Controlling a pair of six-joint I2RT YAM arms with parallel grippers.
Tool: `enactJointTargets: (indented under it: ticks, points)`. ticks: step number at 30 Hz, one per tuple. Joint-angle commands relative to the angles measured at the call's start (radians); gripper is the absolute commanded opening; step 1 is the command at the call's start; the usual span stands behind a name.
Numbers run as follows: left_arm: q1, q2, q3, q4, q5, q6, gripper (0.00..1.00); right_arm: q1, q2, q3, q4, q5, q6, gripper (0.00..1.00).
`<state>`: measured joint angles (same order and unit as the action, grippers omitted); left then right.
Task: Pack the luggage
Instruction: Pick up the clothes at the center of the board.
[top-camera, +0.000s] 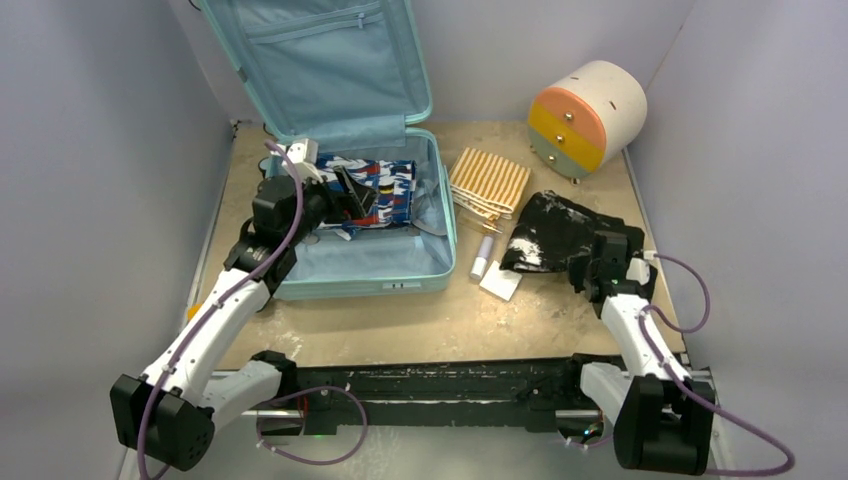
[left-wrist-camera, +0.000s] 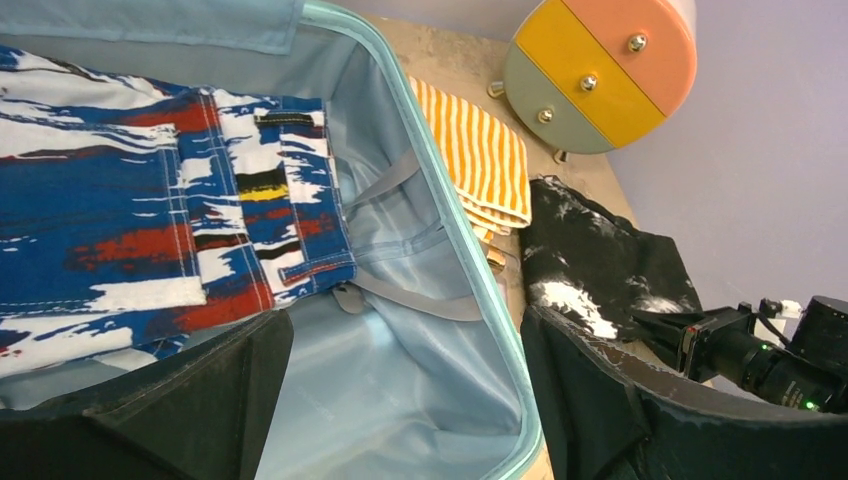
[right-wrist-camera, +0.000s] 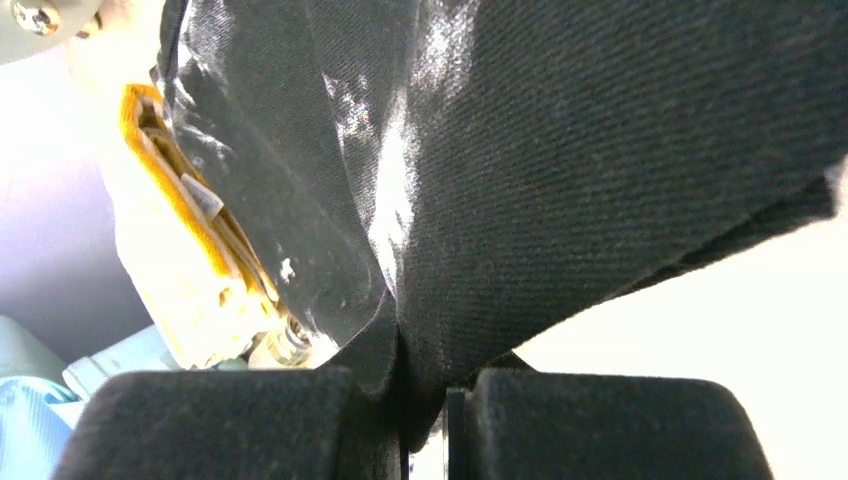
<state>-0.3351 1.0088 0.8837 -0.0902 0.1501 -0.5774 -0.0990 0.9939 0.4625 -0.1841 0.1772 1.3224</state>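
Black pads of the right hand are pressed together on a fold at the near edge of the black garment, with the cloth pinched up between them. I judge this fabric soft and limp: it should weigh little, drape and trail when lifted, and a hold on one edge will let the rest unfold. Just beyond it lies a folded orange-striped cloth, with a small tube and a white card on the bench to its left.

On the left side, the left hand hangs over the luggage with its jaws wide apart, holding nothing. Below and beyond it a blue, red and white patterned garment lies in the tray. The luggage sits far left on the bench, with its lid raised against the far wall. Its ribbed shell looks stiff and bulky; the lid's rim seems the place to take hold for closing.
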Motion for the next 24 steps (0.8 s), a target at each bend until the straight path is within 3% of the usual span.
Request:
enactJointTargets:
  ticks: [1,9,17,24]
  points:
    - [-0.004,0.032,-0.024,0.075,0.088,-0.045,0.88,-0.007,-0.067,0.075,-0.102,-0.045,-0.045,0.00]
    - [-0.054,0.171,-0.037,0.285,0.310,-0.213,0.89,-0.024,-0.185,0.114,-0.159,-0.096,-0.083,0.00]
    - [-0.342,0.342,0.100,0.226,0.139,-0.276,0.91,-0.027,-0.296,0.101,-0.209,-0.148,-0.107,0.00]
    - [-0.481,0.499,0.230,0.188,0.060,-0.421,0.92,-0.026,-0.394,0.070,-0.255,-0.165,-0.131,0.00]
